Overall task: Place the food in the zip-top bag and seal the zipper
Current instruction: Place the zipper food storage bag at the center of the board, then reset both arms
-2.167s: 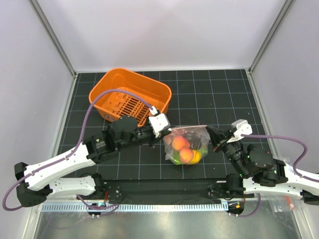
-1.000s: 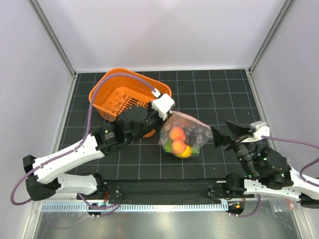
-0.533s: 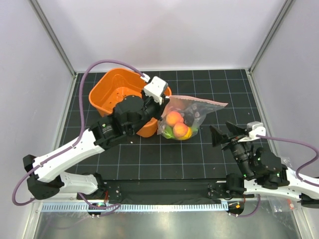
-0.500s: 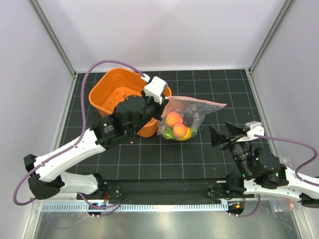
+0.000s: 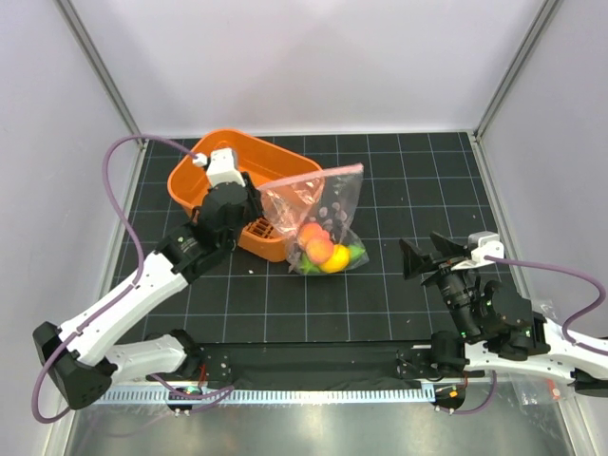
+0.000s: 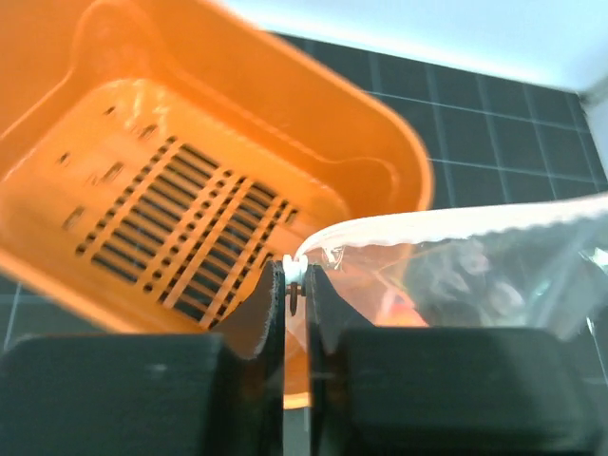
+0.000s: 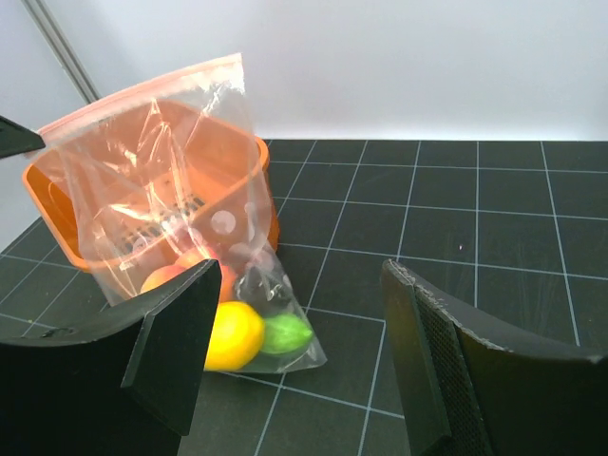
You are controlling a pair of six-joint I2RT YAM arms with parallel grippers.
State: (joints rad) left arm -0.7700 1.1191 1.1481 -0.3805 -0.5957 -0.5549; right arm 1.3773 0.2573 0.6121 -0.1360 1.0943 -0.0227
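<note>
The clear zip-top bag (image 5: 306,204) hangs from its left top corner, its lower end resting on the mat. The food (image 5: 321,249) is bunched at the bottom: two peach balls (image 7: 166,276), a yellow fruit (image 7: 233,334) and a green piece (image 7: 285,334). The pink zipper (image 5: 313,177) runs up to the right along the mouth. My left gripper (image 5: 255,193) is shut on the bag's corner (image 6: 313,249) at the zipper's end, above the orange basket. My right gripper (image 5: 410,260) stands open to the right of the bag, apart from it, nothing between its fingers (image 7: 180,332).
The orange plastic basket (image 5: 204,176) sits at the back left, directly under and behind the held bag corner. The black gridded mat (image 5: 418,190) covers the table. White walls and metal posts close in the sides and back.
My left arm has swung left and carried the bag's corner over the basket, dragging the bag and food leftward. The right gripper has opened in place.
</note>
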